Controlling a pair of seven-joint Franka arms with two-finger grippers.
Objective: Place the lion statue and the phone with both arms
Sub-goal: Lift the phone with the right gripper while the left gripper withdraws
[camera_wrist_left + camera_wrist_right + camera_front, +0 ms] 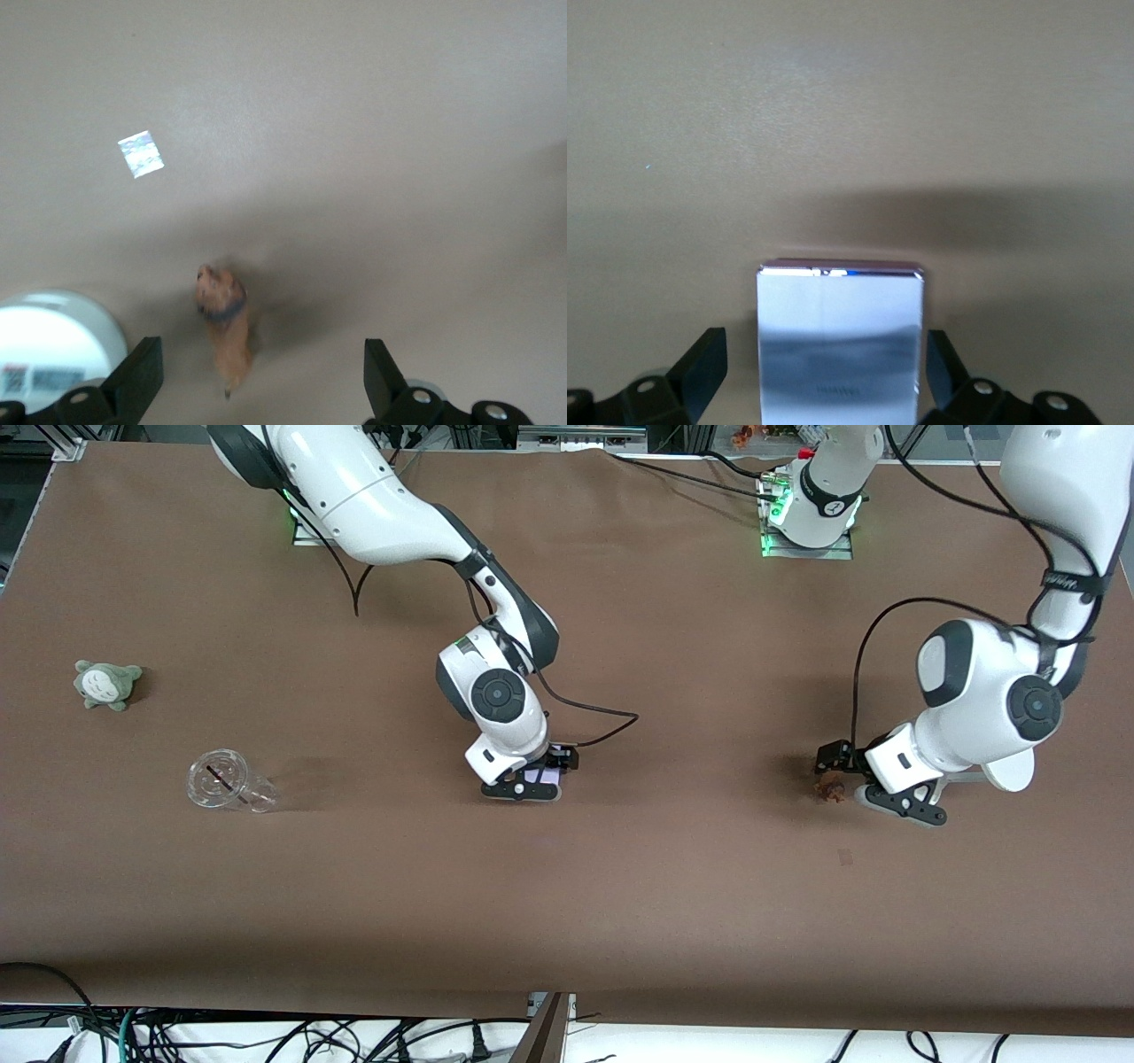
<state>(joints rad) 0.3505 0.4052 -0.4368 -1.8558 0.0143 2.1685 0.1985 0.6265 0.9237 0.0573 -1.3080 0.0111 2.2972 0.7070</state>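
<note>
Both objects lie on the brown table (620, 903), which reads as each already set down: the lion statue (226, 323) sits apart from either finger of the wide-open left gripper (257, 390) at that arm's end, and the phone (840, 341) lies flat mid-table between the parted fingers of the right gripper (824, 385), untouched. Each arm bends low, wrist tipped down, the right hand just above the tabletop, the left one higher.

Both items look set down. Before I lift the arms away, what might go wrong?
The lion statue lies well below the left gripper's open fingers; a lift should not knock it. The phone fills nearly all the gap between the right gripper's fingers, so a finger may drag it along.
</note>
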